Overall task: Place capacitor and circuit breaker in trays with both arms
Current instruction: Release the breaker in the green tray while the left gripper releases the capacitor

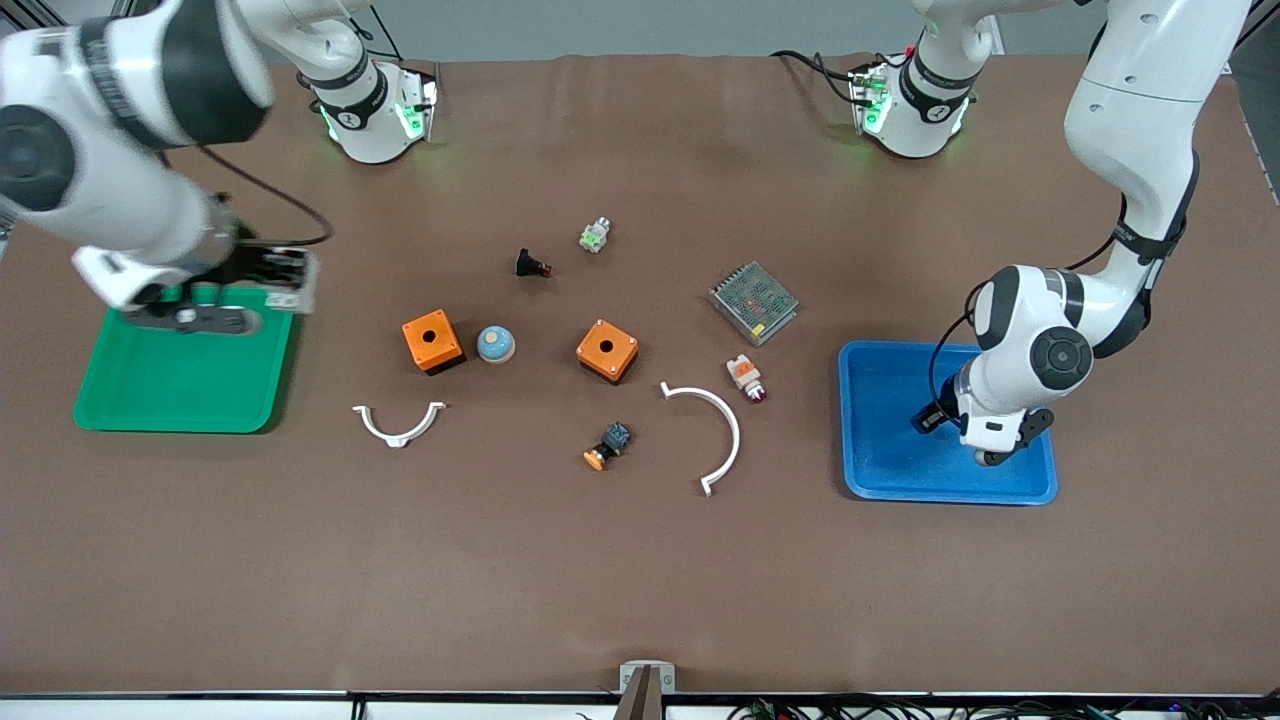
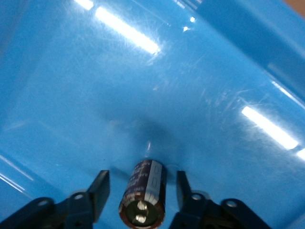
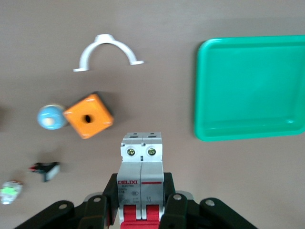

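- Front view: the right hand (image 1: pixel 290 280) is seen over the green tray (image 1: pixel 180 385), at that tray's edge nearest the right arm's base; what it holds is blurred here. The left hand (image 1: pixel 985 452) is seen low in the blue tray (image 1: pixel 890 470), near the tray's middle. Between the trays, on the bench (image 1: pixel 640 580), two orange boxes (image 1: pixel 432 340) are laid out, with a blue dome (image 1: pixel 495 344) just beside one of them.
- Left wrist view: the capacitor (image 2: pixel 144 193) is seen lying on the blue tray's floor (image 2: pixel 143 86), between the spread fingers (image 2: pixel 97 193) of the left hand (image 2: pixel 140 195); a gap is visible on each side of it.
- Right wrist view: the breaker (image 3: pixel 141 176) is pinched by the right hand (image 3: pixel 141 210), red end between the fingers. It is held over bare bench, beside the green tray (image 3: pixel 248 86), with an orange box (image 3: pixel 88 116) and a white clip (image 3: pixel 107 51) near.
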Available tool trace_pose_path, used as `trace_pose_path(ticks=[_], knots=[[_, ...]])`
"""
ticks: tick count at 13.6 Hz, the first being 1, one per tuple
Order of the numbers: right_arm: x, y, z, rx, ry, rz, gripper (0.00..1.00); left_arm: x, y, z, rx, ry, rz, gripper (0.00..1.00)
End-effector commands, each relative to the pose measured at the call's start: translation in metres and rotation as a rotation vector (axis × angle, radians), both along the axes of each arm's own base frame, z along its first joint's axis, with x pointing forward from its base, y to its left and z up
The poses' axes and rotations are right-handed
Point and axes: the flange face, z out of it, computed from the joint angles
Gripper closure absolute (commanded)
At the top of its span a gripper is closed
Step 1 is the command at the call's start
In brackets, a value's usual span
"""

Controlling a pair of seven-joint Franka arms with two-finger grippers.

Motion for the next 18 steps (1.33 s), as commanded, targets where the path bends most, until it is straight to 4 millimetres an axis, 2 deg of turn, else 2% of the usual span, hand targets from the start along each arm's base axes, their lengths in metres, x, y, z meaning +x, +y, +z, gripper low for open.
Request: trace_pose_path(ticks=[1, 3, 4, 5, 7, 8, 9, 11, 14, 16, 18], knots=[[0.007, -0.081, -0.017, 0.007, -0.002, 0.034, 0.80, 0.017, 0.001, 0.084, 0.036, -0.068, -0.028, 0.00], [0.019, -0.133, -0.051, 0.029, -0.001, 0.052, 0.80, 0.036, 0.004, 0.156, 0.056, -0.103, -0.086, 0.00], [0.024, -0.150, -0.064, 0.033, -0.009, 0.062, 0.80, 0.044, 0.007, 0.190, 0.064, -0.117, -0.112, 0.00], [0.028, -0.176, -0.084, 0.026, -0.006, 0.072, 0.80, 0.048, 0.010, 0.225, 0.073, -0.132, -0.148, 0.00], [0.032, -0.214, -0.119, 0.003, -0.010, 0.098, 0.80, 0.053, 0.014, 0.288, 0.088, -0.171, -0.254, 0.00], [0.030, -0.233, -0.138, 0.003, -0.020, 0.083, 0.79, 0.052, 0.014, 0.315, 0.092, -0.174, -0.312, 0.00], [0.026, -0.244, -0.154, 0.004, -0.033, 0.082, 0.79, 0.044, 0.015, 0.340, 0.092, -0.162, -0.340, 0.00], [0.012, -0.257, -0.183, 0.006, -0.056, 0.072, 0.79, 0.016, 0.015, 0.383, 0.104, -0.138, -0.360, 0.00], [-0.003, -0.265, -0.226, 0.008, -0.087, 0.062, 0.79, -0.017, 0.015, 0.423, 0.056, -0.110, -0.440, 0.00], [-0.003, -0.271, -0.253, 0.013, -0.088, 0.056, 0.79, -0.032, 0.026, 0.443, 0.027, -0.114, -0.460, 0.00], [-0.005, -0.276, -0.270, 0.017, -0.087, 0.047, 0.78, -0.044, 0.022, 0.454, 0.005, -0.122, -0.464, 0.00]])
